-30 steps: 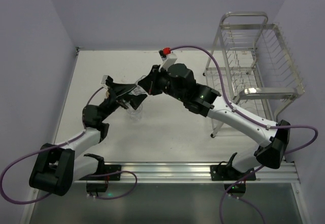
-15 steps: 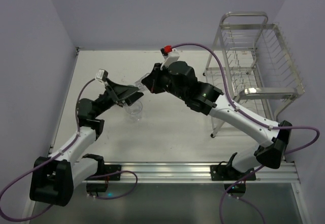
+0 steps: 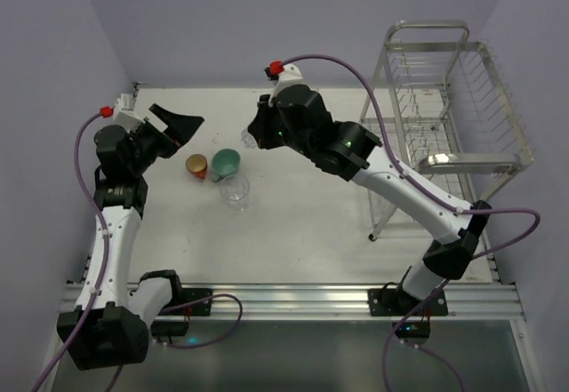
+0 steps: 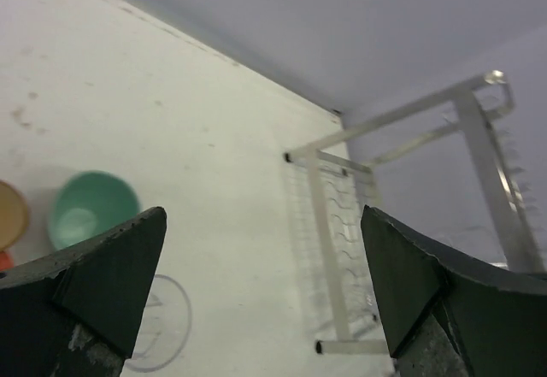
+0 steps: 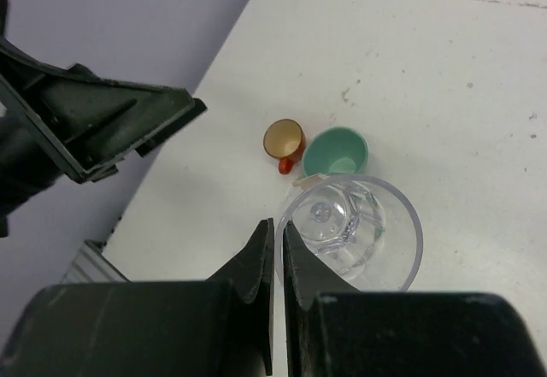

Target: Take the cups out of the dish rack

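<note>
While it hangs over the left of the table, left gripper: jaws spread wide, holding and touching nothing
right gripper: jaws pressed shut, gripping a clear glass by its rim, above the tumbler
orange mug: upright, mouth up, handle toward the near side, left of centre
green mug: upright, just right of the orange mug
tumbler: upright, just nearer than the green mug
rack: upright at the table's right, well apart from the cups

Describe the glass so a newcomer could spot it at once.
On the white table, left of the tall wire dish rack, sit an orange mug and a mint-green mug. The glass tumbler stands on their near side; it alone of the three is see-through.
</note>
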